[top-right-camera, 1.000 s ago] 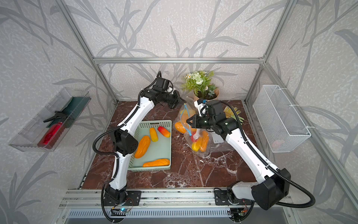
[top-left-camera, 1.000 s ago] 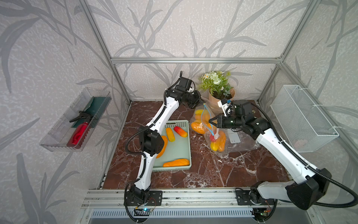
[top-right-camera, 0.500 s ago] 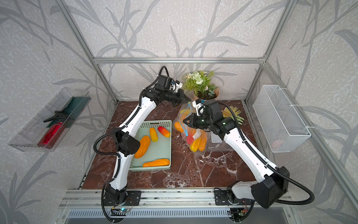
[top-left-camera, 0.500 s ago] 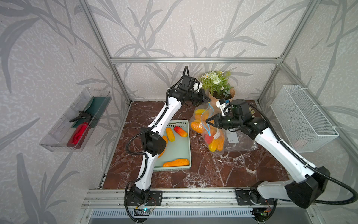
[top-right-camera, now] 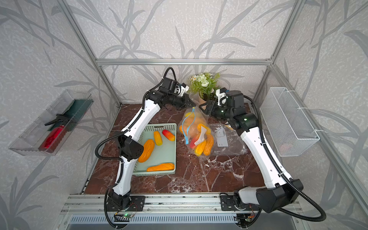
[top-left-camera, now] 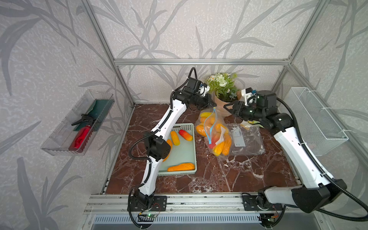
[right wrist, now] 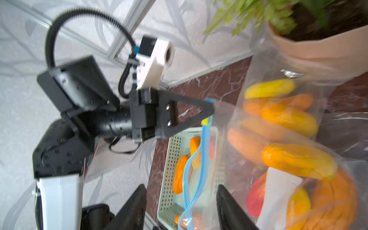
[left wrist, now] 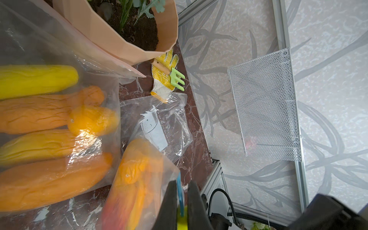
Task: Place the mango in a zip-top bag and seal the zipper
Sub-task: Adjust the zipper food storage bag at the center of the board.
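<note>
clear plastic: the zip-top bag point(top-left-camera: 217, 129) slumps on the marble tabletop point(top-left-camera: 229, 175) toward its back edge, between the mint-green basket point(top-left-camera: 195, 151) and a second, flat bag point(top-left-camera: 249, 139), just in front of the flower pot point(left wrist: 103, 33). its bottom rests on the marble and its top corner is hoisted. loading looks done: several mangoes point(top-left-camera: 226, 145) lie inside, yellow, orange and one reddish. four loose mangoes point(top-left-camera: 181, 166) sit in the basket; cannot tell whether they are meant to go in. sealing is not done: the zipper point(right wrist: 205, 137) hangs as two light-blue strands that bow apart below the held end, so the mouth gapes along much of its length. judgement: what is left is closing the strip end to end. left gripper point(top-left-camera: 213, 105) is clenched on the top end of the strip, the blue edge pinched between its fingers point(left wrist: 170, 203); a small yellow piece point(right wrist: 205, 120) sits on the strip just under the grip. left arm reaches from the front-left corner up over the basket, tip pointing across at the other arm. right gripper point(top-left-camera: 227, 109) is released, jaws spread wide, holding nothing; in the right wrist view the loose strands hang in line with the gap, no contact evident. right arm climbs from the front-right corner, wrist turned to face the left tip, near it but apart.
</note>
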Motion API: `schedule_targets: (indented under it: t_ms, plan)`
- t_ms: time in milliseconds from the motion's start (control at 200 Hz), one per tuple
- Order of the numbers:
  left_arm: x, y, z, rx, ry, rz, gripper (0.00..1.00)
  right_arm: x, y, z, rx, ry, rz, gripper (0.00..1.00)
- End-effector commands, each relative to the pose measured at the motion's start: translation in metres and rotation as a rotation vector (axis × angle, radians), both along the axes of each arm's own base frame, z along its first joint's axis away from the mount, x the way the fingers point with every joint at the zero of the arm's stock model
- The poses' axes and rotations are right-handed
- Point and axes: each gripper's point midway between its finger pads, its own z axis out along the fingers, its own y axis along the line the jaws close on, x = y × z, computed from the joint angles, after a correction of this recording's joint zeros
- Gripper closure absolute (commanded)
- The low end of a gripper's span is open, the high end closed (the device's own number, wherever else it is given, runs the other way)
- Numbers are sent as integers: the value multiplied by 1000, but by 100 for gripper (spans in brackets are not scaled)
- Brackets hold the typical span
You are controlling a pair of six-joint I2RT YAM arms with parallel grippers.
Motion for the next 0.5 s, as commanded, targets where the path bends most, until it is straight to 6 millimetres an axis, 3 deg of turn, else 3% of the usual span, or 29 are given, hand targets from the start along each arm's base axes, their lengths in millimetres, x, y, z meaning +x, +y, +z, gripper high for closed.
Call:
schedule_targets:
  t_ms: [0, 175, 350, 495]
  plan:
    - [-23, 0, 31, 11, -107, -58, 100, 16, -30, -41, 53, 232, -220, 44]
    - [-45, -2, 28, 81, -150, -113, 100, 36, -9, -73, 222, 544, -270, 48]
    - [-59, -2, 24, 148, -186, -138, 100, 29, 15, -80, 326, 724, -253, 27]
    - [-66, -7, 23, 165, -206, -163, 100, 19, 27, -100, 449, 847, -269, 24]
